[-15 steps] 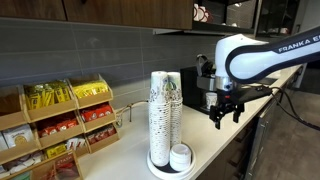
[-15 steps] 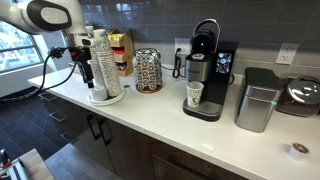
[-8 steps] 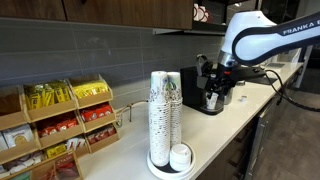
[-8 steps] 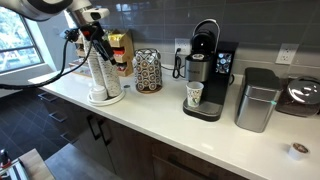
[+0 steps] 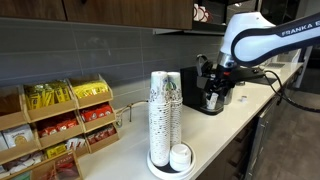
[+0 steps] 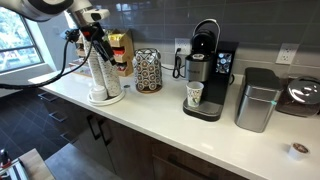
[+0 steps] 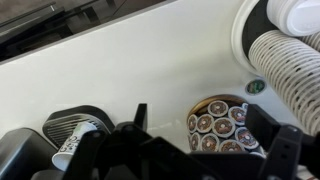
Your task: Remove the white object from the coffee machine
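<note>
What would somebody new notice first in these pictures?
Probably the white robot arm, arched over the counter at the upper right of an exterior view. Next come the tall stacks of white cups mid-counter, and the black coffee machine at the back with a paper cup standing in its bay.

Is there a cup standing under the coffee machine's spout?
Yes, a paper cup with dark print stands on the tray of the black coffee machine.
</note>
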`<state>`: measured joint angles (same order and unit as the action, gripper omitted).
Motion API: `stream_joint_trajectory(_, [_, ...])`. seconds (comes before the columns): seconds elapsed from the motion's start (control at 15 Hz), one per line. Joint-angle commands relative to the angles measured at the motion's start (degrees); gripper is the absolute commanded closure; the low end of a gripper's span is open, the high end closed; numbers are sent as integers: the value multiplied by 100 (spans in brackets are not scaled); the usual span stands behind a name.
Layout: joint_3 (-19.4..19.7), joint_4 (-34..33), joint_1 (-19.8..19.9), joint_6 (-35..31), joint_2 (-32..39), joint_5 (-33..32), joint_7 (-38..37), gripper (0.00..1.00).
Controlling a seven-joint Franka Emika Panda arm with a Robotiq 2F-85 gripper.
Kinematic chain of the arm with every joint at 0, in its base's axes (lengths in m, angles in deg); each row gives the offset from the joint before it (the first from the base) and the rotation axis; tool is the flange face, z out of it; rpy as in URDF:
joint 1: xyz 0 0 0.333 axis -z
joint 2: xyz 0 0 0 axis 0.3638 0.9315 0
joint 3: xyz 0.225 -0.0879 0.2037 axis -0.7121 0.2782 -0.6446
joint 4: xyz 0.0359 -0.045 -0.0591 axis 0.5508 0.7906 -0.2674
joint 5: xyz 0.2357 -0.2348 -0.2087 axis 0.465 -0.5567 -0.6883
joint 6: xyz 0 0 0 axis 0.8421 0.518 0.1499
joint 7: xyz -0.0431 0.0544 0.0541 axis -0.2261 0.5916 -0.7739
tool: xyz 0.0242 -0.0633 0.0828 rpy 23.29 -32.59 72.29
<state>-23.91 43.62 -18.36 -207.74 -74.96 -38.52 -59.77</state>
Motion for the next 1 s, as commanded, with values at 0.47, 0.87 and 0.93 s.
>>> stream_joint_trajectory(0.47, [838,-1336,395,-375,790,-194,1357,0])
stream_joint_trajectory(0.87, [1089,-1648,439,-449,1120,-307,2184,0])
stream_joint_trajectory(0.93, [1103,-1718,450,-483,1222,-335,2229,0])
